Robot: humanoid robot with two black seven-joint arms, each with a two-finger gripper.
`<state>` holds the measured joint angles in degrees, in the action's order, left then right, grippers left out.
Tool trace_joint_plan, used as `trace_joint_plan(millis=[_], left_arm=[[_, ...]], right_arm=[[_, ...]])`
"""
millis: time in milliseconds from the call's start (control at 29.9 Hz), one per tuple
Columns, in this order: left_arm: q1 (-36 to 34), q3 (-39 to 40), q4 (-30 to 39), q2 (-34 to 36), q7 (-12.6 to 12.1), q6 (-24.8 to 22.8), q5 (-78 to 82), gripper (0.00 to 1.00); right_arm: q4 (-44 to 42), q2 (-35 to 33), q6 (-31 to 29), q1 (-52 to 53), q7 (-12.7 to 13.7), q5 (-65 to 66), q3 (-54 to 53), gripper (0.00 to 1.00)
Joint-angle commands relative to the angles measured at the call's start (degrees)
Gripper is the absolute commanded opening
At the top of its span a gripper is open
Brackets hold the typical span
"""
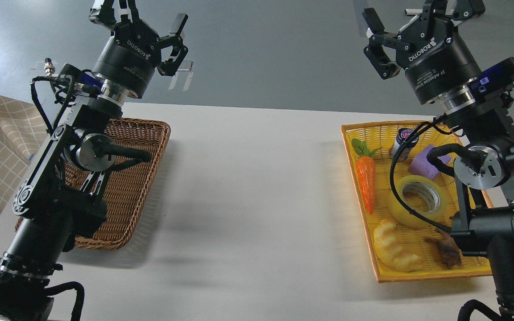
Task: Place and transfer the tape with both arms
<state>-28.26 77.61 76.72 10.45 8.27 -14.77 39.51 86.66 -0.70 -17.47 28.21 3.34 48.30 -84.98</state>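
Tape (417, 200) lies in the yellow basket (384, 274) at right; left claw (138, 20) and right claw (417, 20) gape open, top corners

A robot test lab, by the look of it; a plain white counter (248, 187) stands on a bare grey floor (275, 49) marked with pale tape strips (181, 76); toy food, such as a plastic orange carrot (366, 183), fills a yellow woven basket (422, 275); a brown wicker basket (138, 178) sits opposite.

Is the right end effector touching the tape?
Apart. The head view shows the right end effector raised, open and empty, far above the tape lying in the yellow basket.
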Motion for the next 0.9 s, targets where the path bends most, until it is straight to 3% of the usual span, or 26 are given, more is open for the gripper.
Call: trace_joint_plan(millis=[0,869], left_arm=[[0.23,0.0,0.0,0.01,-0.01,0.01,-0.05,0.98],[0.49,0.17,-0.26,0.8,-0.01,-0.43,-0.23,0.98]], right_arm=[[-0.09,0.08,-0.02,-0.08,0.0,-0.05,0.08,1.0],[0.09,-4.4,1.82,0.97,-0.35,0.13,-1.24,1.0]])
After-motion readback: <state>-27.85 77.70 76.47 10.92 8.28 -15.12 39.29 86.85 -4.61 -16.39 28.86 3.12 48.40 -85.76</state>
